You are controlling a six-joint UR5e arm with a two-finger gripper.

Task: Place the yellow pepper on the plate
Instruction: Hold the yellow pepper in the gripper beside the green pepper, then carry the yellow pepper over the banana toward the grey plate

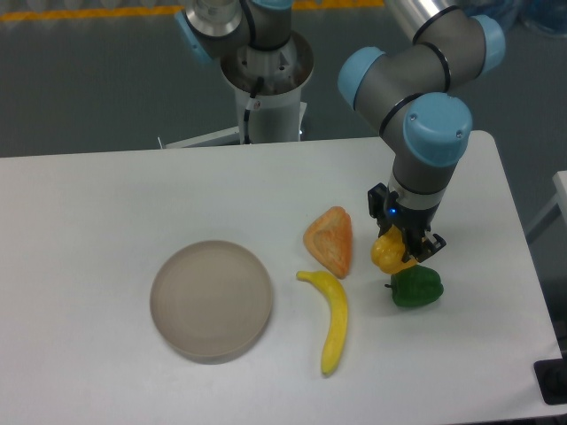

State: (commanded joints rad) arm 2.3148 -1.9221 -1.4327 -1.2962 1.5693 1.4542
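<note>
Far to the left of my tool sits the plate [211, 300], a round beige-grey dish resting flat on the white counter [106, 204], well apart from everything else. Closer in, still left of my tool, the orange wedge slice [330, 241] lies on the counter, and just below it the banana [330, 319] curves downward. My tool [405, 249] hangs from the arm [425, 106] over the right part of the counter, its fingers closed on the yellow pepper [390, 254], which shows at the tool's left side between the dark fingers. The yellow pepper is clear of the counter. Just below and slightly right of my tool, the green pepper [417, 288] sits on the counter, very near the yellow one.
</note>
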